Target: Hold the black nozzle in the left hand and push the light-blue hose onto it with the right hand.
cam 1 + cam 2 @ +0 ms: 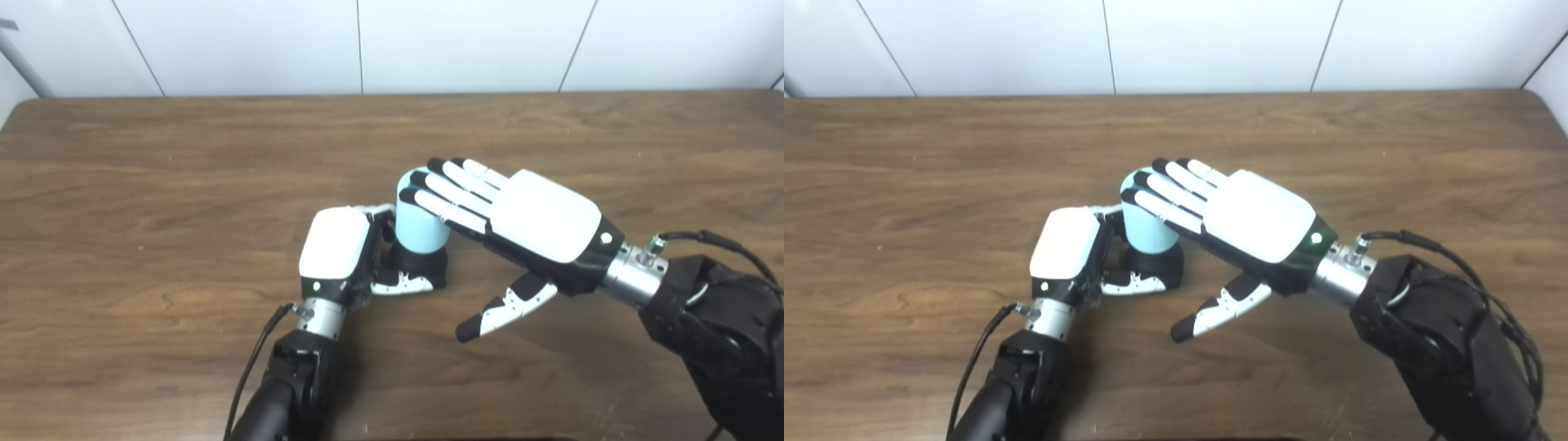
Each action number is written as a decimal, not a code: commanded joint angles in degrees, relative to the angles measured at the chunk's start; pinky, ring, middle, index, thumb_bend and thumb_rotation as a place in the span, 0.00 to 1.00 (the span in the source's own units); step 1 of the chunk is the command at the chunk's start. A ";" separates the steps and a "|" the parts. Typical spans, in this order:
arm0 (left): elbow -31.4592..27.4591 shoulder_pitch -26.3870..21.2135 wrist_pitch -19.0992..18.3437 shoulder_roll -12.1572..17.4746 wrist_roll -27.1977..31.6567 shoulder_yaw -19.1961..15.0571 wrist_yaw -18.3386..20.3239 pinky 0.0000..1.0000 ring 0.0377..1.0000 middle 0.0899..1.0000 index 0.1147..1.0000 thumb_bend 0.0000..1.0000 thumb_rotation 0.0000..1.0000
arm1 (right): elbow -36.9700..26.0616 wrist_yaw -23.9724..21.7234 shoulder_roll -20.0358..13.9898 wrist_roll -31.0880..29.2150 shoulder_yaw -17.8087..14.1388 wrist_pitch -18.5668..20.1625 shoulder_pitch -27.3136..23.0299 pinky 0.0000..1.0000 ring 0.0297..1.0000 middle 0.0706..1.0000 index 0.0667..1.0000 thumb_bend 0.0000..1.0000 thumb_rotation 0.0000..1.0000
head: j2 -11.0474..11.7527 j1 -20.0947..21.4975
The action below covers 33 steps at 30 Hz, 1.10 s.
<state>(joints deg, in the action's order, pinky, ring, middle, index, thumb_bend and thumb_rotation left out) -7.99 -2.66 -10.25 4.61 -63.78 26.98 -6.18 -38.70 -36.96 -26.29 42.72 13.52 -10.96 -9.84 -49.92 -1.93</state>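
The black nozzle [421, 262] stands upright on the wooden table [184, 159] near its middle. My left hand [343, 251] is shut on it, thumb across its front and fingers behind. The short light-blue hose [416, 223] sits upright on top of the nozzle. My right hand [527, 220] is open, palm down, its straight fingers [447, 190] lying flat on the hose's top and right side. Its thumb [508, 309] hangs free below, touching nothing. The joint between hose and nozzle is partly hidden by my left hand.
The table's far edge meets a white panelled wall [392, 43]. A black cable [723, 245] loops over my right wrist, and another [257, 361] runs along my left forearm.
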 commanded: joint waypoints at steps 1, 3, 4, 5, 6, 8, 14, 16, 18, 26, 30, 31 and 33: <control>0.86 1.47 -1.48 1.15 -1.69 0.16 2.38 0.60 0.52 0.43 0.42 0.53 0.00 | 1.59 -2.31 -1.16 -0.45 1.56 -0.18 1.40 1.00 1.00 1.00 0.98 0.62 0.97 | -0.09 -0.07; 0.83 1.46 -1.38 1.16 -1.53 0.15 2.38 0.59 0.52 0.43 0.42 0.53 0.00 | 1.73 -2.07 -1.27 -0.59 1.76 0.09 1.24 1.00 1.00 1.00 0.97 0.62 0.95 | -0.09 -0.07; 0.80 1.45 -1.33 1.15 -1.45 0.14 2.36 0.59 0.52 0.43 0.42 0.53 0.00 | 1.78 -1.98 -1.32 -0.58 1.83 0.17 1.11 1.00 1.00 1.00 0.97 0.62 0.95 | -0.09 -0.07; 0.91 1.36 -1.31 1.11 -1.39 0.13 2.31 0.59 0.52 0.43 0.42 0.53 0.00 | 1.99 -1.79 -1.36 -0.55 1.87 0.12 0.97 1.00 1.00 1.00 0.97 0.62 0.96 | -0.10 0.15; 1.00 1.29 -1.30 1.08 -1.35 0.13 2.28 0.59 0.52 0.43 0.42 0.53 0.00 | 2.14 -1.62 -1.39 -0.52 1.91 0.07 0.88 1.00 1.00 1.00 0.97 0.62 0.96 | -0.10 0.15; 1.05 1.19 -1.18 1.03 -1.16 0.13 2.21 0.59 0.51 0.43 0.42 0.53 0.00 | 2.45 -1.28 -1.44 -0.63 1.92 -0.01 0.66 1.00 1.00 1.00 0.97 0.61 0.96 | -0.11 0.02; 0.91 1.10 -1.42 1.01 -1.73 0.34 2.50 0.58 0.51 0.43 0.42 0.53 0.00 | 3.05 -1.37 -1.45 -0.92 2.28 0.34 0.55 0.99 1.00 1.00 0.97 0.62 0.96 | -0.06 -0.09; 0.93 1.10 -1.46 1.05 -1.99 0.39 2.39 0.58 0.52 0.44 0.42 0.53 0.00 | 3.38 -1.19 -1.36 -0.86 2.47 0.27 0.72 0.98 1.00 1.00 0.97 0.62 0.96 | -0.12 -0.04; 0.86 1.11 -1.57 1.05 -2.08 0.38 2.50 0.60 0.53 0.44 0.42 0.53 0.00 | 3.63 -1.04 -1.31 -0.90 2.71 0.31 0.82 0.98 0.99 0.99 0.97 0.63 0.95 | -0.12 -0.04; 0.90 1.03 -1.61 0.98 -1.97 0.29 2.57 0.61 0.53 0.44 0.41 0.53 0.00 | 4.03 -1.10 -1.62 -1.26 3.71 0.45 0.41 0.99 0.99 0.98 0.96 0.62 0.96 | -0.17 -0.08; 1.03 0.90 -1.63 1.01 -2.05 0.26 2.54 0.62 0.54 0.45 0.41 0.53 0.00 | 4.08 -1.06 -1.86 -1.36 3.85 0.92 0.11 0.99 0.99 0.98 0.96 0.61 0.95 | -0.17 -0.08; 1.01 0.90 -1.64 1.04 -2.08 0.25 2.55 0.62 0.54 0.45 0.41 0.53 0.00 | 4.05 -1.15 -2.02 -1.47 3.88 1.03 0.04 0.99 0.99 0.98 0.96 0.61 0.95 | -0.41 -0.06; 0.97 0.89 -1.65 1.13 -2.18 0.26 2.61 0.62 0.54 0.45 0.41 0.53 0.00 | 3.98 -1.36 -2.29 -1.57 4.02 1.21 -0.07 0.98 0.99 0.98 0.96 0.62 0.94 | -0.38 -0.09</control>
<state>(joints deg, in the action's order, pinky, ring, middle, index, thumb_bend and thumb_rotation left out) -8.07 -2.72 -10.33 4.71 -64.02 27.05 -6.09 -36.05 -34.10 -26.74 41.14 15.70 -9.86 -11.04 -50.27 -2.02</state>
